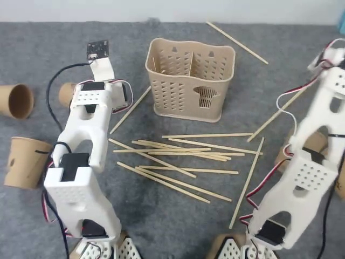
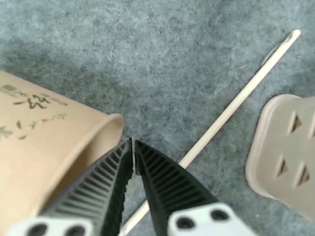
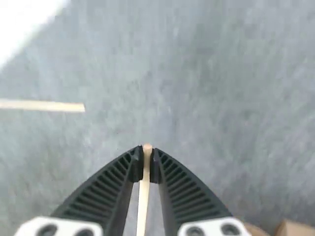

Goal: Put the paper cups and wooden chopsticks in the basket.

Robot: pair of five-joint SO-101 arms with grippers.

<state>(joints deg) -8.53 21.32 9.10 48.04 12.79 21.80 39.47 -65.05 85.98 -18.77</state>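
My left gripper [image 2: 133, 143], jaws pressed together, sits beside a brown paper cup [image 2: 44, 140]; my right gripper [image 3: 146, 150] pinches a pale wooden chopstick [image 3: 142, 204].

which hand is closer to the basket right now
Left. The left hand is between a paper cup and the basket; the right hand, shut on a chopstick, is farther off.

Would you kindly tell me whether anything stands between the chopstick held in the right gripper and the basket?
Nothing visible does. The right gripper is shut on a chopstick, and between that arm and the basket lies grey carpet with one loose chopstick flat on it.
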